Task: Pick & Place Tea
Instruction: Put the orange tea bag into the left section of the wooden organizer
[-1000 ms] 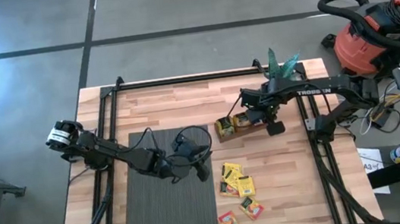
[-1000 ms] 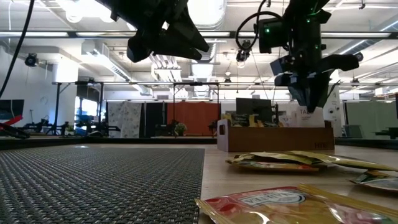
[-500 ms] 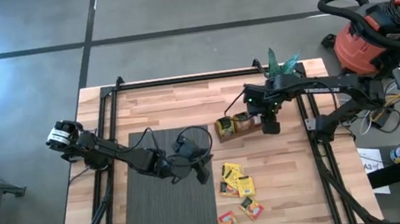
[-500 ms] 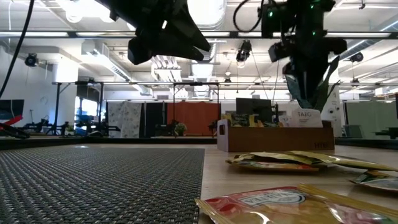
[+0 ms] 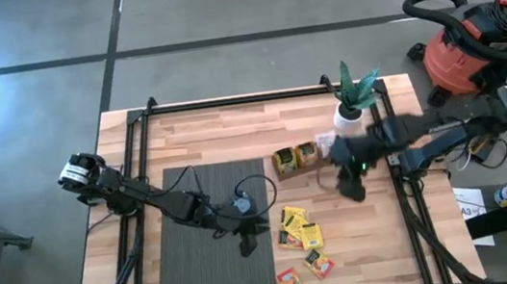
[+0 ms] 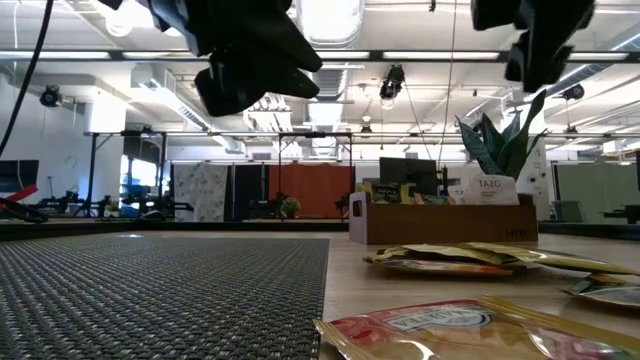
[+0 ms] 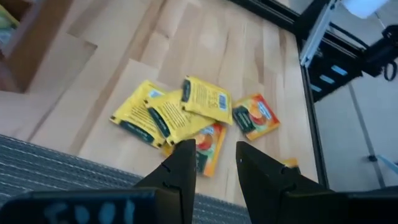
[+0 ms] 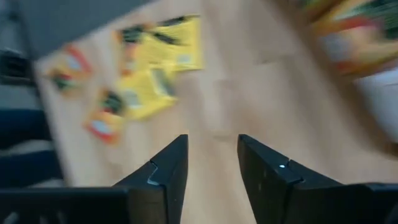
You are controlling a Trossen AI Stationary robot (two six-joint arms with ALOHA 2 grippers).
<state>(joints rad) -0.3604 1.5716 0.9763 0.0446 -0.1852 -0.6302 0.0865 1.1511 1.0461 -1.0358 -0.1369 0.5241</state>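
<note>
Tea sachets (image 5: 300, 235) are lying loose on the wooden table (image 5: 205, 138), small flat squares, mostly yellow with dark marks, a few orange; the cluster is sitting just right of the grey mat (image 5: 212, 263), with two more sachets (image 5: 306, 273) lying nearer the front edge; in the left wrist view three yellow sachets (image 7: 171, 112) are overlapping, an orange one (image 7: 255, 116) lying beside them; more packets are standing inside the brown wooden tray (image 5: 296, 159), which is sitting mid-table near the potted plant (image 5: 353, 96); table is pale planked wood, mat is ribbed and woven-looking, sachets glossy and crinkled in the low view.

Left gripper (image 5: 246, 245) is hovering over the mat's right edge just beside the cluster, fingers (image 7: 180, 168) apart, holding nothing; right gripper (image 5: 352, 188) is hovering over bare wood right of the tray, fingers (image 8: 169, 165) apart and empty.

Versus a second ago: right gripper has come away from above the tray toward the front, its arm is motion-blurred; left gripper has shifted slightly toward the front; sachets are unchanged.
</note>
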